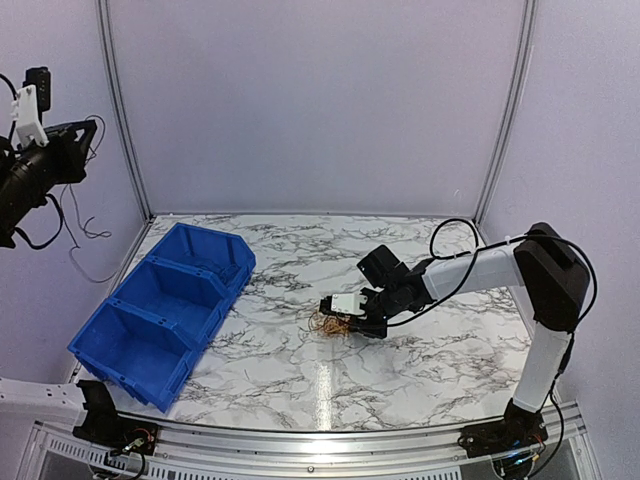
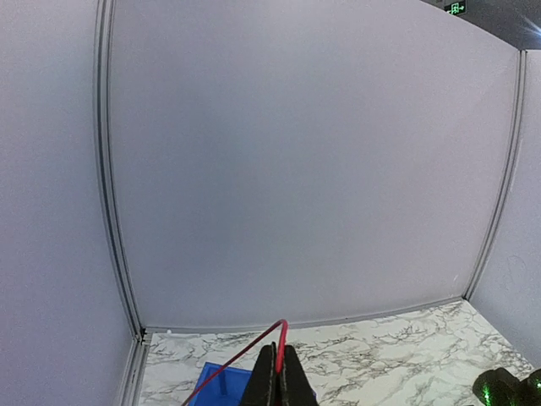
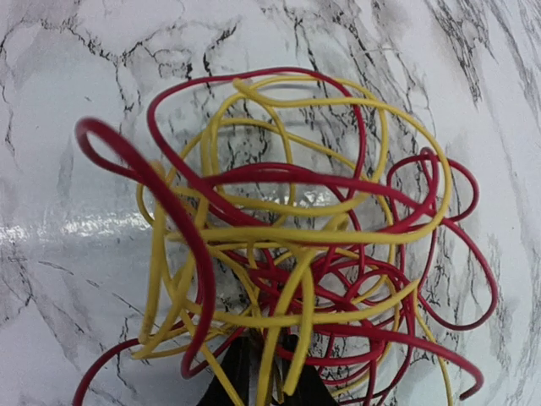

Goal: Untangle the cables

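Observation:
The cables are a fist-sized tangle of red and yellow wires (image 3: 287, 245), lying on the marble table (image 1: 420, 350) near its middle (image 1: 327, 324). My right gripper (image 3: 269, 382) reaches into the near side of the tangle (image 1: 342, 324), its jaws drawn in on yellow strands. One separate red cable (image 2: 245, 352) is pinched in my shut left gripper (image 2: 278, 374), loops just above the fingertips and trails down to the left. In the top view the left arm is raised high at the far left (image 1: 40, 165), and a thin wire (image 1: 85, 232) hangs below it.
A row of three joined blue bins (image 1: 160, 310) sits at the table's left side; a corner of one shows below the left gripper (image 2: 215, 376). Pale walls with metal posts (image 1: 118, 110) enclose the table. The right arm (image 1: 545, 290) stands at the right edge.

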`<action>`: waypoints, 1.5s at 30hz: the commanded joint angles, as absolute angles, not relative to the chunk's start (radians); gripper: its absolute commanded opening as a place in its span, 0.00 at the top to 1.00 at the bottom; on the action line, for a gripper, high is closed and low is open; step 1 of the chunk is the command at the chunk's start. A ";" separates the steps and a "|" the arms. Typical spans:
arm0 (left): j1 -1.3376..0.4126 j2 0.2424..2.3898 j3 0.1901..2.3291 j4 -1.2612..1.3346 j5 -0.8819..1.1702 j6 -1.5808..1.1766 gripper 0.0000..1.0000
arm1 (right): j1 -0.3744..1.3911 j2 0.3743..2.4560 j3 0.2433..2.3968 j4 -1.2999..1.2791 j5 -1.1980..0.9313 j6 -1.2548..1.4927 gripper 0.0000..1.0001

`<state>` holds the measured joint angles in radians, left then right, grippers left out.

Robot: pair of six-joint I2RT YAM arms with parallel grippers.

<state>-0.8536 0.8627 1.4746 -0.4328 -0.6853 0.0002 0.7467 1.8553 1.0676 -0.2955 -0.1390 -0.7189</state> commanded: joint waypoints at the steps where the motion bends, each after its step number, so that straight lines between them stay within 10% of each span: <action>1: -0.849 0.867 1.470 -0.543 -0.744 0.035 1.00 | 0.739 1.915 1.039 -0.423 -0.080 -0.713 0.81; 18: -0.848 0.817 1.247 -0.542 -0.723 -0.069 1.00 | 0.741 1.800 1.072 -0.490 -0.146 -0.687 0.50; 26: -0.821 0.836 1.112 -0.493 -0.744 -0.072 1.00 | 0.668 1.504 1.024 -0.462 -0.271 -0.659 0.14; 45: -0.553 0.830 0.809 -0.332 -0.568 -0.040 1.00 | 0.551 1.447 0.973 -0.380 -0.262 -0.645 0.16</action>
